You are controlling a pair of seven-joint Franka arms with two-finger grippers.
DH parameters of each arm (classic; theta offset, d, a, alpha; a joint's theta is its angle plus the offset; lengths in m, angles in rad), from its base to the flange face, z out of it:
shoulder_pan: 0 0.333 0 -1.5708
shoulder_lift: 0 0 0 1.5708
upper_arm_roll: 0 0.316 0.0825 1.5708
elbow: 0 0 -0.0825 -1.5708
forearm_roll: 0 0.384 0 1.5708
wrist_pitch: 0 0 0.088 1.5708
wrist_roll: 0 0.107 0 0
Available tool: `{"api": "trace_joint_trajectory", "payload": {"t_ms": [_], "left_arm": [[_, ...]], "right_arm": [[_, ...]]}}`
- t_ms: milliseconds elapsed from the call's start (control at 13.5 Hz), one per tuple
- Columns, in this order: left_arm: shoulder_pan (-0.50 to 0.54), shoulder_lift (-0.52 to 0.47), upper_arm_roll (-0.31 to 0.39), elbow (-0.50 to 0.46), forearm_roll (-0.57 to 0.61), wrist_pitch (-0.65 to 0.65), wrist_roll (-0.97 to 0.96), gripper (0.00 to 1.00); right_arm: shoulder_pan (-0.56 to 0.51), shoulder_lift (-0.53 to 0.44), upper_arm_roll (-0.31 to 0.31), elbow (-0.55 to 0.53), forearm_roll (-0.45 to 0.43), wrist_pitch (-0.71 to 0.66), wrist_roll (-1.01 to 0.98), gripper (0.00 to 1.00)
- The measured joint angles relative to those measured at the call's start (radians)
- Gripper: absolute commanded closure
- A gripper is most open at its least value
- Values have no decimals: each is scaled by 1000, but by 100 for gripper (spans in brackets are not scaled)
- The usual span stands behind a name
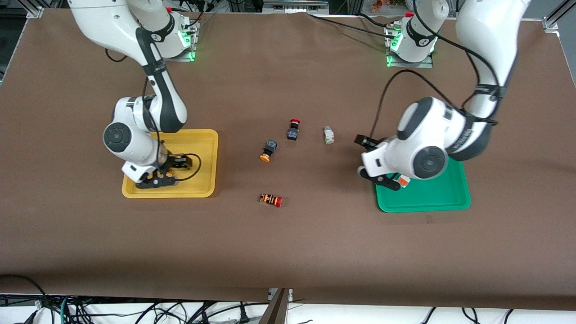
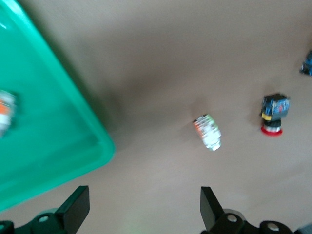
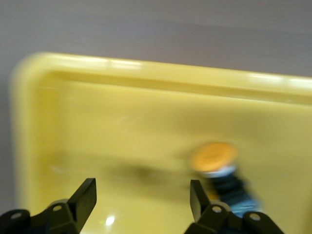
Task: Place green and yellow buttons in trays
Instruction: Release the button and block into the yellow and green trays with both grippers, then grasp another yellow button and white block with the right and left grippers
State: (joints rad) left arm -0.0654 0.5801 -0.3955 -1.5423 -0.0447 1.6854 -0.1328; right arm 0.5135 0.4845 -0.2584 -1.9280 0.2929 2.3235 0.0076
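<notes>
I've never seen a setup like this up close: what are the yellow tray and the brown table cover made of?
The yellow tray looks like moulded plastic: a glossy, even-coloured surface with rounded corners, and bright glints along its rim in the right wrist view. The brown table cover looks like matte fabric or felt, dull and glare-free, though its exact material is unclear.

A robotics lab: two white Franka arms are bolted to metal base plates (image 1: 182, 42) at the top of the frame, on a brown cloth-covered bench (image 1: 288, 243), aluminium framing (image 1: 33, 10) at the upper left corner and tangled black cables (image 1: 135, 310) along the bottom edge.
</notes>
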Motion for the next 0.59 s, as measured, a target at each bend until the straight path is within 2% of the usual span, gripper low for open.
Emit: {"api": "trace_joint_trajectory", "payload": {"t_ms": [297, 520, 595], "left_arm": [[-99, 16, -3, -187, 0, 303, -257, 0], [-173, 25, -3, -309, 0, 511, -395, 0], [-182, 28, -3, -341, 0, 562, -408, 3]], "right_arm": [[87, 45, 120, 146, 19, -50, 432, 14], [163, 121, 150, 202, 19, -10, 674, 14], [190, 143, 152, 206, 20, 15, 722, 14]]}}
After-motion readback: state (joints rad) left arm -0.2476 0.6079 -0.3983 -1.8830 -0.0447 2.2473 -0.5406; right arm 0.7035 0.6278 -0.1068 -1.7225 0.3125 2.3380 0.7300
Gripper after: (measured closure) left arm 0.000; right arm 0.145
